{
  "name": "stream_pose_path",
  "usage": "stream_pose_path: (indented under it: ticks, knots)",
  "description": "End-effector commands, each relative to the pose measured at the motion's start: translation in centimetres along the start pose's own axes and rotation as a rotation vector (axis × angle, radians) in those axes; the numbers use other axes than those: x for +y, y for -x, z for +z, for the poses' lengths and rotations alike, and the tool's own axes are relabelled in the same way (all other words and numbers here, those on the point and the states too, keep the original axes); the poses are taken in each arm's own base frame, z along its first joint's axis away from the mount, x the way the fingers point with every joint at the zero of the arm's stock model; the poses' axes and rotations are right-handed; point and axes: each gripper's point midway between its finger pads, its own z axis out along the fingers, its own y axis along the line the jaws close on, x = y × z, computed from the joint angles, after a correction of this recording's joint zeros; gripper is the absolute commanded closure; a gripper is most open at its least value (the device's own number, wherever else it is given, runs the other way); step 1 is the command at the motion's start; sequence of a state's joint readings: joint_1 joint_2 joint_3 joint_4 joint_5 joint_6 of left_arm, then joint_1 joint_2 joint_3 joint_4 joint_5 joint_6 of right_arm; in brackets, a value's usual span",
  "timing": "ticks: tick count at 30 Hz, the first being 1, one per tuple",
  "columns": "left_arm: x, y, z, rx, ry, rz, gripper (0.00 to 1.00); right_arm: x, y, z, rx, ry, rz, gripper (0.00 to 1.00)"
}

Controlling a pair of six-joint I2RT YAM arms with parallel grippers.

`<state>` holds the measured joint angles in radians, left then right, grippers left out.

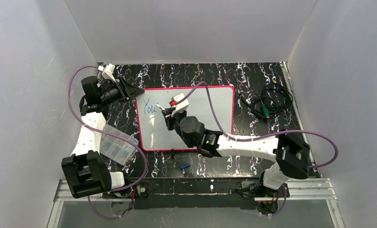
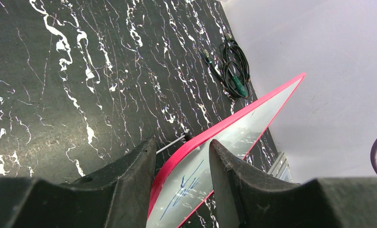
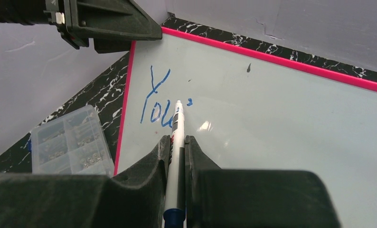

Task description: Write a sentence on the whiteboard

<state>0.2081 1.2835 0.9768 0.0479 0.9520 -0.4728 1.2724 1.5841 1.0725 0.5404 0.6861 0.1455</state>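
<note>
Across the bench, largest first, I am logging:

1. Table (image 1: pixel 253 80): black marbled top, carrying everything below.
2. Whiteboard (image 1: pixel 151 133): propped at a slant at mid-table, with a glossy face and a pink-red frame. I am judging it stiff, light and slick, and I am expecting it to slide under pen pressure unless braced. The frame at a corner, away from the writing, is looking like the place to take hold.
3. Left gripper (image 2: pixel 182 142): sitting at the board's far-left corner, jaws standing part-way apart astride the frame. Whether they are actually pinching it I cannot tell.
4. Right gripper (image 3: pixel 178 137): reaching over the board's upper left, jaws gripping the marker mid-barrel.
5. Clear plastic box (image 3: pixel 70 142): resting just beside the board's left edge, with small parts inside.
6. Cable coil (image 1: pixel 271 100): lying well apart, to the right of the board.
7. Marker (image 3: pixel 178 118): slim, smooth white barrel, tip just off the board by the writing. I am expecting it to twist in the jaws if pressed hard.
8. Sentence (image 3: pixel 152 102): blue, reading "You" plus a small mark so far, with most of it waiting to be written.
9. Small blue piece (image 1: pixel 185 166): lying near the board's near edge, possibly a cap.
</note>
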Motion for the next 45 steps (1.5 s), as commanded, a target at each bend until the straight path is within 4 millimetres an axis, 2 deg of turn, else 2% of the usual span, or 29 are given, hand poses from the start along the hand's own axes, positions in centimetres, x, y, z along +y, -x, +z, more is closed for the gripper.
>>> stream_pose_path:
  ticks: [1,5,25,33,39,45]
  knots:
    - [-1.8,-0.1,-0.6,0.006,-0.049,0.029,0.57,-0.8,3.9,-1.2,-0.100,-0.033,0.061,0.99]
    - [-1.8,-0.2,-0.6,0.007,-0.049,0.028,0.57,-2.0,2.5,-1.2,-0.064,-0.095,0.034,0.99]
    - [-1.8,-0.2,-0.6,0.007,-0.049,0.029,0.57,-1.7,0.9,0.2,-0.032,-0.111,-0.013,0.99]
    - [-1.8,-0.2,-0.6,0.007,-0.049,0.029,0.57,-2.9,-0.3,-0.7,-0.001,-0.147,-0.020,0.99]
    - [-1.9,-0.2,-0.6,0.006,-0.050,0.031,0.57,-3.0,-2.3,-1.2,0.047,-0.136,0.000,0.99]
    - [-1.9,-0.2,-0.6,0.008,-0.051,0.030,0.57,-2.6,-3.1,-1.7,0.069,-0.109,0.012,0.99]
